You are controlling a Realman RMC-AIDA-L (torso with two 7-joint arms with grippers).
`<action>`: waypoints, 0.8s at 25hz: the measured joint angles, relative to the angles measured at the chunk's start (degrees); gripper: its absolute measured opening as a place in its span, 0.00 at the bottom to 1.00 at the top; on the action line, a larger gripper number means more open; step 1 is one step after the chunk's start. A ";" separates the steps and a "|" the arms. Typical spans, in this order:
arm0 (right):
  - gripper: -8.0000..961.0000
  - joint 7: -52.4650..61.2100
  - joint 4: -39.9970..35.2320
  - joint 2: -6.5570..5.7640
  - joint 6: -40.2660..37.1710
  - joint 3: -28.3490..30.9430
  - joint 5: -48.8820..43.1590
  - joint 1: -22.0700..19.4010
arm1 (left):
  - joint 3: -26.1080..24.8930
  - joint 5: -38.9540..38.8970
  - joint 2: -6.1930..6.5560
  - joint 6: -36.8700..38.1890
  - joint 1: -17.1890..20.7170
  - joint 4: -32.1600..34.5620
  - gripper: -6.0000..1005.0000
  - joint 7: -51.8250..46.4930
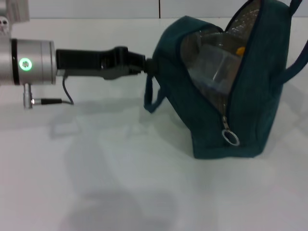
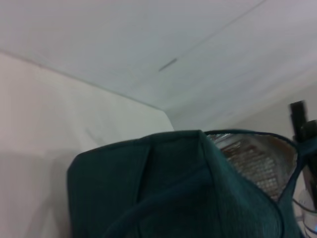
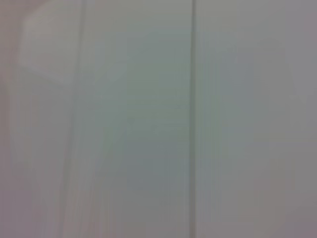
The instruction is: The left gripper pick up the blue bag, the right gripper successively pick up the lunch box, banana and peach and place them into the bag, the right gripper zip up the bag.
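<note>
The blue bag (image 1: 260,96) stands on the white table, its mouth open and showing the silver lining. It also shows in the left wrist view (image 2: 163,193). Inside it lies the clear lunch box (image 1: 216,67), and a small orange bit of the banana (image 1: 240,49) shows behind the box. The zipper's metal ring pull (image 1: 231,138) hangs at the low end of the opening. My left gripper (image 1: 147,65) reaches in from the left and is shut on the bag's left handle. The peach is hidden. The right gripper is out of view.
The white table (image 1: 96,183) spreads in front of and to the left of the bag. A loose cable (image 1: 65,94) hangs under the left wrist. A dark upright shape (image 2: 303,129) shows beyond the bag in the left wrist view. The right wrist view shows only a pale surface with seams.
</note>
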 joint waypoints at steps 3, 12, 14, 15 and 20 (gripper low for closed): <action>0.61 4.75 -1.53 -0.06 -2.00 -0.44 -3.43 0.02 | -0.06 -0.51 -0.45 1.68 0.00 -2.97 0.08 2.14; 0.61 11.88 1.17 -0.24 1.16 -1.77 -10.95 1.97 | -0.10 -6.13 -1.15 2.62 -0.28 -9.48 0.08 12.01; 0.61 12.07 2.46 -0.22 1.73 -1.50 -11.47 1.94 | -0.12 -7.05 -1.14 2.66 -0.15 -9.79 0.08 13.17; 0.61 12.26 2.76 -0.22 1.98 -1.45 -11.53 1.81 | -0.13 -7.38 -1.15 2.67 -0.08 -9.83 0.08 13.53; 0.61 15.36 2.96 -0.38 2.79 -1.37 -14.53 1.60 | -0.14 -7.94 -0.97 2.42 0.19 -9.95 0.08 14.27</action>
